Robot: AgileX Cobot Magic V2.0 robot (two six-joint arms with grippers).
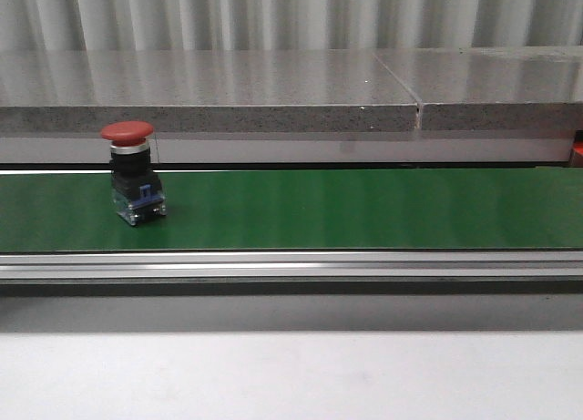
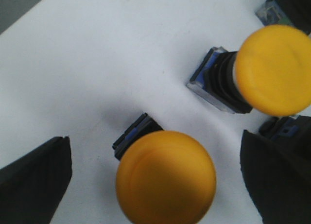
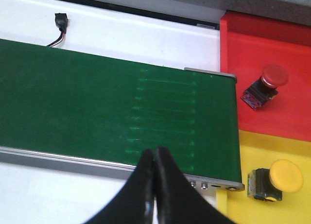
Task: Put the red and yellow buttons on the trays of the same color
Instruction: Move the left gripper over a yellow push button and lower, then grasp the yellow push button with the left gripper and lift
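Beyond the belt's end, the red tray (image 3: 272, 44) holds 1 red button (image 3: 265, 85) tipped sideways; the yellow tray (image 3: 272, 151) holds 1 yellow button (image 3: 274, 180). Another red-capped button (image 1: 133, 172) stands upright on the green belt (image 1: 364, 209). Left claw (image 2: 158, 178) spread wide around a yellow-capped button (image 2: 163, 173); right claw (image 3: 154, 170) closed, empty.

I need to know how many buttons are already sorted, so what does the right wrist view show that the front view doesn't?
Only the right wrist view shows the red tray holding a red button, the yellow tray holding a yellow button, and the shut right gripper. Only the front view shows a red button standing on the belt, toward the left. Both show the green conveyor belt.
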